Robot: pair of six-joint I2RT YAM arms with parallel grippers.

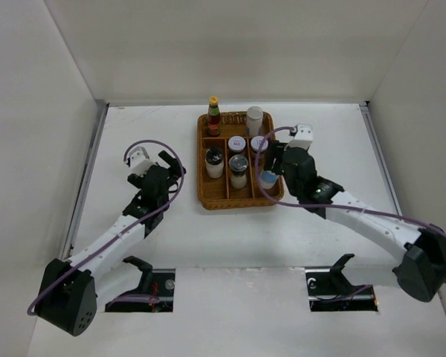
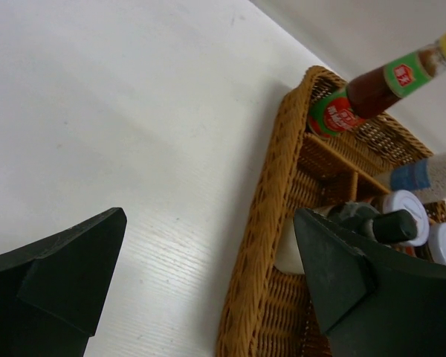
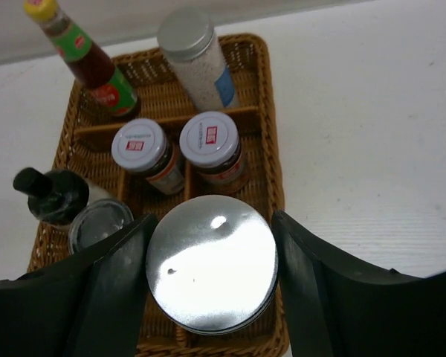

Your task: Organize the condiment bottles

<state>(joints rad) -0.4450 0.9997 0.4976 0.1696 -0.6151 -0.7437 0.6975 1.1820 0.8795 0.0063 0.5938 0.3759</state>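
Observation:
My right gripper (image 1: 271, 167) is shut on a tall white shaker with a silver lid (image 3: 212, 264), upright in the wicker tray's (image 3: 271, 149) near right compartment. Its fingers (image 3: 115, 275) press both sides of the lid. In the tray also stand the red sauce bottle with a yellow cap (image 3: 89, 63), a tall white shaker (image 3: 197, 63), two white-lidded jars (image 3: 141, 152), a black-capped bottle (image 3: 48, 193) and a clear-lidded shaker (image 3: 100, 223). My left gripper (image 1: 175, 167) is open and empty over the bare table, just left of the tray (image 2: 271, 223).
The tray (image 1: 202, 195) sits at the middle back of the white table. White walls close in the back and both sides. Bare table lies left, right and in front of the tray.

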